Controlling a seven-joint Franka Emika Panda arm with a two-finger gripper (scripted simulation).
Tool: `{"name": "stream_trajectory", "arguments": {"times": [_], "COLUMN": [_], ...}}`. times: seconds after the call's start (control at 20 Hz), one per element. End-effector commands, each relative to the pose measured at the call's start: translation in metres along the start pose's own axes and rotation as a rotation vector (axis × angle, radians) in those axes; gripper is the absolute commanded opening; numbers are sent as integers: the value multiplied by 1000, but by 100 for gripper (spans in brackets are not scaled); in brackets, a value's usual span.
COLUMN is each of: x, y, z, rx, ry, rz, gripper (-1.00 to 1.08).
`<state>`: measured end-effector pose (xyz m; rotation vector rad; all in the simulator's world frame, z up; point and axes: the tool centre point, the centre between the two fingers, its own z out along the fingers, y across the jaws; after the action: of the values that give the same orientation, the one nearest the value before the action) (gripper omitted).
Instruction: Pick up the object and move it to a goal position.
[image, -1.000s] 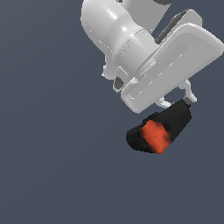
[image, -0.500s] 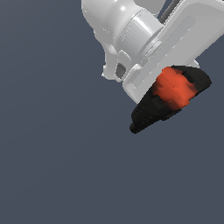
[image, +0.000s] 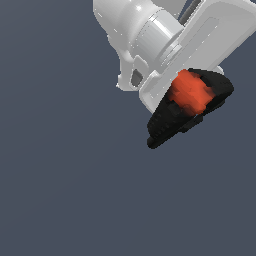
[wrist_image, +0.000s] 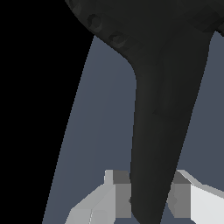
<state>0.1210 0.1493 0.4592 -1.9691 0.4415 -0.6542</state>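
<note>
The plain slate-grey surface (image: 65, 190) fills the exterior view, with nothing else resting on it that can be made out. Across the upper part of that view, toward the exterior view's right, the white arm (image: 135, 35) comes in at a slant, its rounded wrist section leading down into the flat, pale block of the hand (image: 210, 40), which is tilted rather than square to the surface. Below the hand sits the gripper (image: 186, 107), and the jaws are clamped on the object (image: 192, 95), a small black, irregular piece with a bright red-orange patch facing the camera. The object hangs directly under the hand, touching it, its dark tapering end pointing down toward the exterior view's left; whether it is clear of the surface cannot be told from this angle. In the wrist view the object (wrist_image: 162, 109) appears as a long dark shape narrowing between the two pale grey fingers (wrist_image: 118, 197), which press against it from either side.
</note>
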Motion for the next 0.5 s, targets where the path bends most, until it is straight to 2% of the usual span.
{"name": "stream_trajectory", "arguments": {"times": [0.0,0.45], "x": [-3,-21], "y": [-4,-7], "z": [-7,-35], "rx": [2,2], "ry": [3,3], "rz": [-4,-4], "gripper": [-100,-100]}}
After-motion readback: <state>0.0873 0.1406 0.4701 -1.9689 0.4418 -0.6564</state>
